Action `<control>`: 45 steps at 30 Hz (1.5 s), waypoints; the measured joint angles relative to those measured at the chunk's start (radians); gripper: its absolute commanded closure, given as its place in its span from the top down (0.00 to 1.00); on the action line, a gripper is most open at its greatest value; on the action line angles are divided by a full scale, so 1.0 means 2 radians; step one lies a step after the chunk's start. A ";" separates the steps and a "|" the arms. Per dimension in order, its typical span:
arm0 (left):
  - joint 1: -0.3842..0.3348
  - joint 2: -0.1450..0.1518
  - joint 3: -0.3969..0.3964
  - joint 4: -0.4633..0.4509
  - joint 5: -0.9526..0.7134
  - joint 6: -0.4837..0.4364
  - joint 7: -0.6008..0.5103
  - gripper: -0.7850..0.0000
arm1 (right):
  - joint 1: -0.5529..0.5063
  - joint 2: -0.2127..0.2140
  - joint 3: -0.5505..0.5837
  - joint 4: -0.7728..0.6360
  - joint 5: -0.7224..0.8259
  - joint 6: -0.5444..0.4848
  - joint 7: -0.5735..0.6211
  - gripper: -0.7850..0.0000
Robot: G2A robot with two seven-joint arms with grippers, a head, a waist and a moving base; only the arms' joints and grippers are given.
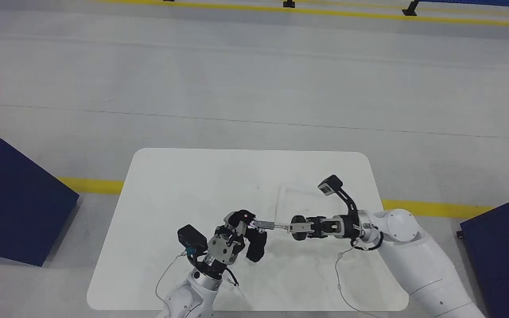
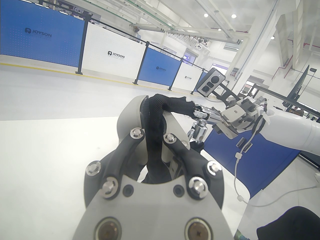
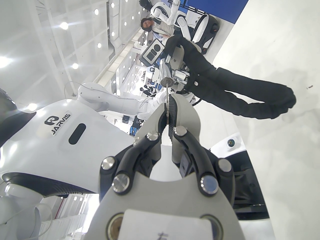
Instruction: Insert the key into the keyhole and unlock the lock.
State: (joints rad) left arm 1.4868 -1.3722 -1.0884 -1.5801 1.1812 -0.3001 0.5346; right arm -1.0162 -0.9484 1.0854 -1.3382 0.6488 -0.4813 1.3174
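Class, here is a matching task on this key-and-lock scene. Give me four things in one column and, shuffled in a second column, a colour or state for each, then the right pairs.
Column one:
1. key
2. lock cylinder
3. cable
4. table

Column two:
A. white, under everything else
B. black, gripped by the left gripper
C. thin metal, pinched in the right gripper
D. shiny chrome, at the key's tip

Pairs: 1-C, 2-D, 3-B, 4-A
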 measured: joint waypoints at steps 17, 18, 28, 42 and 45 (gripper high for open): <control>0.000 0.000 0.000 0.000 0.000 0.000 0.000 0.00 | -0.005 -0.004 0.003 -0.010 -0.009 0.011 -0.009 0.00; 0.000 0.000 0.000 0.000 0.000 0.000 0.000 0.00 | -0.005 -0.004 0.003 -0.010 -0.009 0.012 -0.009 0.00; 0.004 0.000 -0.001 -0.010 0.006 0.018 -0.005 0.00 | -0.005 -0.007 0.003 -0.010 -0.010 0.021 -0.014 0.00; 0.003 -0.001 0.003 -0.006 0.015 0.032 0.001 0.00 | -0.004 -0.012 0.000 -0.010 -0.016 0.038 -0.023 0.00; 0.003 -0.001 0.003 -0.006 0.016 0.037 0.004 0.00 | -0.004 -0.013 -0.001 -0.010 -0.019 0.041 -0.025 0.00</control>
State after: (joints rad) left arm 1.4926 -1.3748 -1.0825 -1.5919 1.2130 -0.2256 0.5431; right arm -1.0232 -0.9745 1.0832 -1.3590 0.6113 -0.3999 1.2667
